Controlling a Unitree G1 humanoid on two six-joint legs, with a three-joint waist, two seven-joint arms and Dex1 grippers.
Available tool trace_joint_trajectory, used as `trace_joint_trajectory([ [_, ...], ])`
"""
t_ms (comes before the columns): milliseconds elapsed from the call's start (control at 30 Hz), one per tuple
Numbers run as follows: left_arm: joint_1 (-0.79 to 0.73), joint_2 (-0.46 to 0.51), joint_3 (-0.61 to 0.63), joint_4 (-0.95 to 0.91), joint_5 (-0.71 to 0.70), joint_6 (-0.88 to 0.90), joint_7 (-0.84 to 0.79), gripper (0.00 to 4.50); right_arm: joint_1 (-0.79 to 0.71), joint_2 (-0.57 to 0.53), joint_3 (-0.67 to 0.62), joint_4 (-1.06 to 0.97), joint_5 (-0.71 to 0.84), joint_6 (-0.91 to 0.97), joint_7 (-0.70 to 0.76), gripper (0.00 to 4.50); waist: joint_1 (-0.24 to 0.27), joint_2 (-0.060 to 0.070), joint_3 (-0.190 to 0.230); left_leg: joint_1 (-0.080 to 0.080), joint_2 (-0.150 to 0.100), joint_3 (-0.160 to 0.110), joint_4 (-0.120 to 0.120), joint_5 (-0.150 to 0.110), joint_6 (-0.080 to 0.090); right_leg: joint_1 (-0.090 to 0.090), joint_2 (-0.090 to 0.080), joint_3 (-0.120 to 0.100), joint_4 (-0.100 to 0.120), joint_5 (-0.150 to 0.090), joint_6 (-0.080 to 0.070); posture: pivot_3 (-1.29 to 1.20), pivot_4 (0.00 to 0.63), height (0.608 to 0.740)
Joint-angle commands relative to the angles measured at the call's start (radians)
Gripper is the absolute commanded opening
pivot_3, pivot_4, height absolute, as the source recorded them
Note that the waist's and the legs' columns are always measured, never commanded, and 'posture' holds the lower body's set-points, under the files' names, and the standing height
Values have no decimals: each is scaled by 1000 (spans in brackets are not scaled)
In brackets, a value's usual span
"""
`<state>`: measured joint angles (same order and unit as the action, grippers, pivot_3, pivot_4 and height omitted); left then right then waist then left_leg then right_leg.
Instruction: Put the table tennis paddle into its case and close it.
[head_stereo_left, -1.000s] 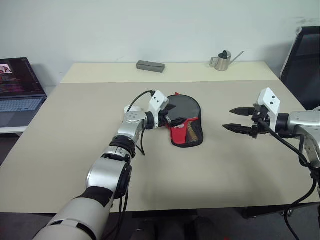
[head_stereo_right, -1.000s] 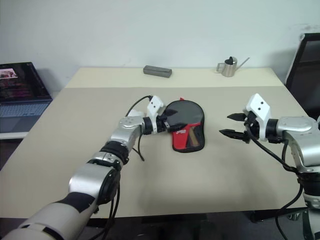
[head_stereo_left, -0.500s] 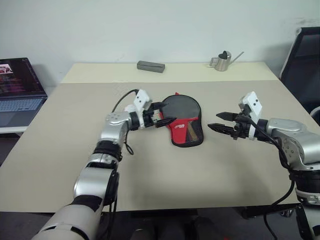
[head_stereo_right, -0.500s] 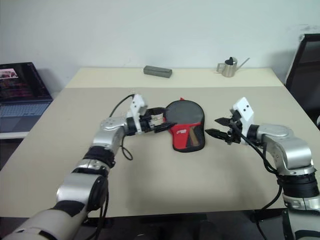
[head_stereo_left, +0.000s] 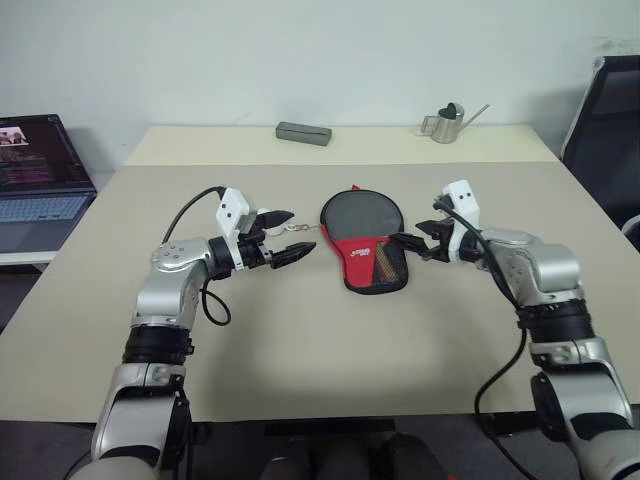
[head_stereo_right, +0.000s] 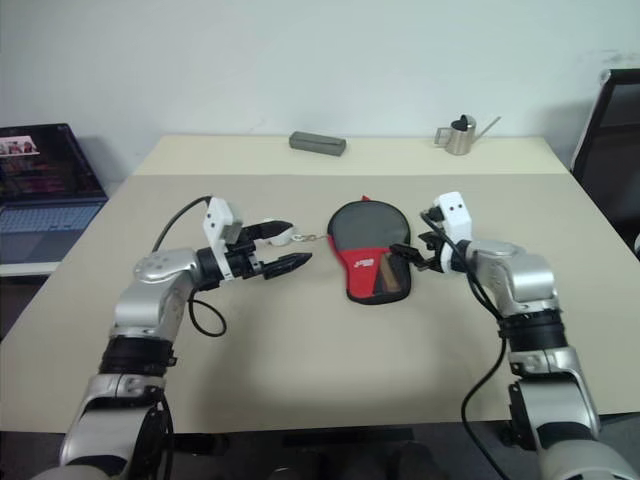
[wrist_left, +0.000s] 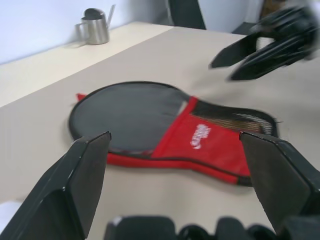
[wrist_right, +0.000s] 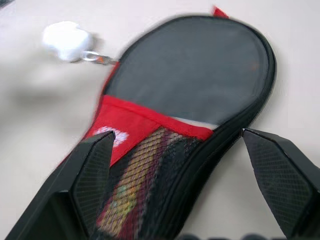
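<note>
Lying flat mid-desk (head_stereo_left: 300, 380), the soft, light case (head_stereo_left: 365, 240) already sheathed the stiff paddle (wrist_right: 145, 185), with both the left hand (head_stereo_left: 282, 237) and right hand (head_stereo_left: 408, 245) open-fingered, its zipper edge likely the best hold.

The paddle-shaped soft black-and-red fabric case (head_stereo_left: 365, 240) is lying flat on the wide beige table (head_stereo_left: 300, 340), near its middle. The left gripper (head_stereo_left: 283, 240) is hovering just to its left, fingers spread, and the right gripper (head_stereo_left: 410, 245) is sitting at its right edge. Behind, along the table's far edge, a grey rectangular block (head_stereo_left: 302, 132) is resting left of a small metal watering can (head_stereo_left: 445, 122). An open dark laptop (head_stereo_left: 35, 180) is sitting beyond the table's left side.
</note>
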<state>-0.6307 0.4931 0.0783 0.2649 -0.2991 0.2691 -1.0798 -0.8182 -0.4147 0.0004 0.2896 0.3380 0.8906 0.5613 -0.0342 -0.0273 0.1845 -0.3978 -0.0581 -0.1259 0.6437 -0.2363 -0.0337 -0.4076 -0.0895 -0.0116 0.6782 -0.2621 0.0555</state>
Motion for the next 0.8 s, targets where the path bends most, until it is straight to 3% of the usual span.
trace_joint_trajectory([
  [33,0,28,14,-112,-47,56,15,4500,-51,33,-36,57,2,32,-47,4442,0,0,0,0,0,0,0,0,0,0,0,0,0,0,0,0,150,740],
  [800,-11,51,2,-139,-65,94,49,4500,-144,160,-43,378,-27,-46,-29,4442,-27,1,0,3,-1,3,-1,0,0,0,3,2,1,1,-2,0,150,740],
])
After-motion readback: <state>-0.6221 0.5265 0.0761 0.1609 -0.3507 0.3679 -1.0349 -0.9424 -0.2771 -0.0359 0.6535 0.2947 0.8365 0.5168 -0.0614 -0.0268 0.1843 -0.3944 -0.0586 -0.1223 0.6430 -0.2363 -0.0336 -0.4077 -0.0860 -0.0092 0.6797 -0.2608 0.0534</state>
